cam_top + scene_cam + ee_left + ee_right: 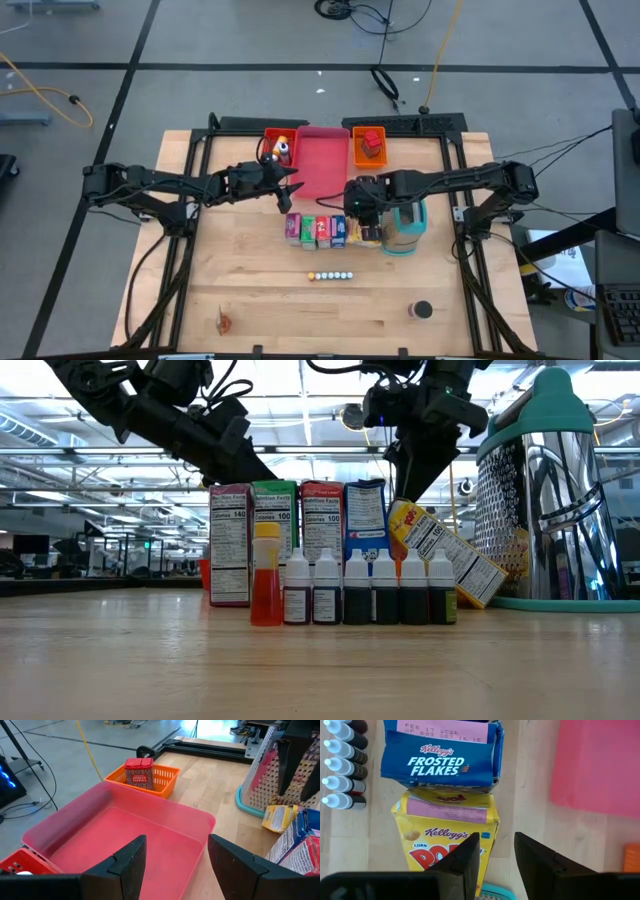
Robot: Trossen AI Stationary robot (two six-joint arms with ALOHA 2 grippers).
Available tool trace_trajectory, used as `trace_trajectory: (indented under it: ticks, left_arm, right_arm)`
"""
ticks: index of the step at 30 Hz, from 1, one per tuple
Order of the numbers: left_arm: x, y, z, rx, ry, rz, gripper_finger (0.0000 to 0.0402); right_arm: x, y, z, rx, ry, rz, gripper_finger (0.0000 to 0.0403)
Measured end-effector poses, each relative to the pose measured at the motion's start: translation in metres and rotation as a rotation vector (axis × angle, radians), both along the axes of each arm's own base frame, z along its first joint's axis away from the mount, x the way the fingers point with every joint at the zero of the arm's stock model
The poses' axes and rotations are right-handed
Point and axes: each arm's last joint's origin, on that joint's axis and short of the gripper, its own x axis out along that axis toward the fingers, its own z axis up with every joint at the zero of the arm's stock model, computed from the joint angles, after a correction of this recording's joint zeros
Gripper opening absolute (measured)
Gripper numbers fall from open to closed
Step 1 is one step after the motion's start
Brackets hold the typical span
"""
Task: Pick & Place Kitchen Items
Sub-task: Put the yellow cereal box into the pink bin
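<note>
Purple, green, red and blue food boxes (316,231) stand in a row on the table. A yellow box (440,552) at the row's right end leans tilted against the blue box. A row of tiny bottles (350,590) stands nearer the table's near edge. My right gripper (496,852) hangs open just above the yellow box (445,835), fingers pointing down. My left gripper (177,865) is open over the pink tray (125,840). A red container (139,772) sits in the orange tray (368,146). A dark round can (420,310) lies near the near edge.
The red tray (278,148) at the far edge holds small bottles. A small reddish thing (225,322) lies near the near-left corner. Bare wood stretches between the bottle row and the near edge. A metal frame (196,160) borders the table.
</note>
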Motion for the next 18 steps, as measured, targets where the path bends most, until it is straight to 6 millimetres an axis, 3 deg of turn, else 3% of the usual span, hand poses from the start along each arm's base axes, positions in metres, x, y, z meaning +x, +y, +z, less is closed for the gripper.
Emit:
trace_trajectory:
  ticks: [13,18]
  left_arm:
    - [-0.0003,-0.0001,-0.0009,0.004,0.013,-0.003,0.0214]
    - [-0.0008,-0.0002,-0.0021,-0.002,0.025,-0.002,0.0214]
  right_arm:
    - [0.0009,-0.0005,0.0003,-0.013,-0.01,-0.011,0.0115]
    - [-0.0018,-0.0007,-0.0009,-0.018,0.019,-0.031,0.014]
